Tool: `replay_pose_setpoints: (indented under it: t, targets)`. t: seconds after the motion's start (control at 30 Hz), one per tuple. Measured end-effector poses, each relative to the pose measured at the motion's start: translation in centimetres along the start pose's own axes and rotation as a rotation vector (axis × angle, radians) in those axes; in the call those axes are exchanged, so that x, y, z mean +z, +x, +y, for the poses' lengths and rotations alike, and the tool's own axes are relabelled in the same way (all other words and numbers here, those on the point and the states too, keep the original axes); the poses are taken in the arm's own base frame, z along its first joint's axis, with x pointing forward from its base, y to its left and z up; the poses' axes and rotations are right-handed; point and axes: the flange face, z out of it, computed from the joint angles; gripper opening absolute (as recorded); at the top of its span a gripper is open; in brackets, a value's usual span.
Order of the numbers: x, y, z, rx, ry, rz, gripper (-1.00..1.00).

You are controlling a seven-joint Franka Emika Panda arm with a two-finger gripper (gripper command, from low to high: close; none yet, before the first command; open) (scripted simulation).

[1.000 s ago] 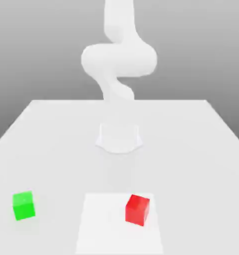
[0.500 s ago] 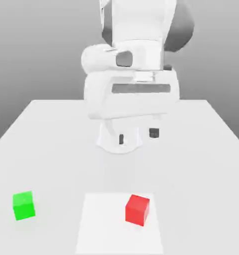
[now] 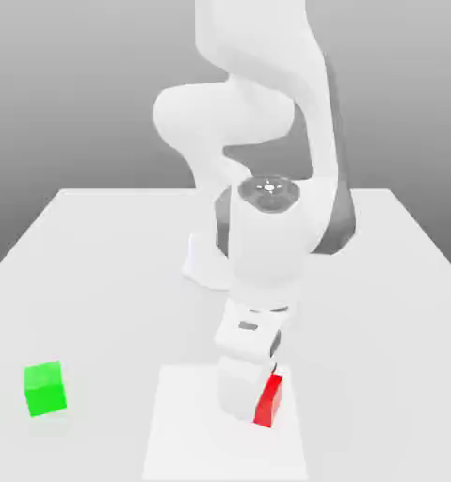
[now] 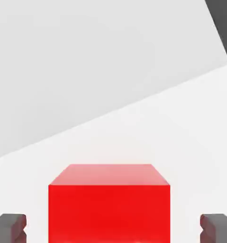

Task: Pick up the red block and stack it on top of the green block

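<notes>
End effector (image 4: 110,227) spread either side of red block (image 4: 109,204), not touching, white table (image 3: 97,273), lighter mat (image 3: 186,433), grey backdrop

**Red block between claw fingers**

Red block (image 4: 109,204) centred between dark fingertips (image 4: 8,227), one each side. Clear gap on both sides, no contact. Resting on pale surface (image 4: 181,133); lighter patch under it, edge running diagonally.

Arm swung down; end effector (image 4: 113,228) now straddling red block (image 3: 269,400).
</notes>
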Motion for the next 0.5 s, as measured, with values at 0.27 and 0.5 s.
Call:
replay_pose_setpoints:
  t: [0.27, 0.5]
  targets:
    - [-2.2, 0.1, 0.0, 0.000, 0.001, -0.001, -1.00]
    - [-6.6, -1.7, 6.8, 0.316, 0.001, -0.002, -1.00]
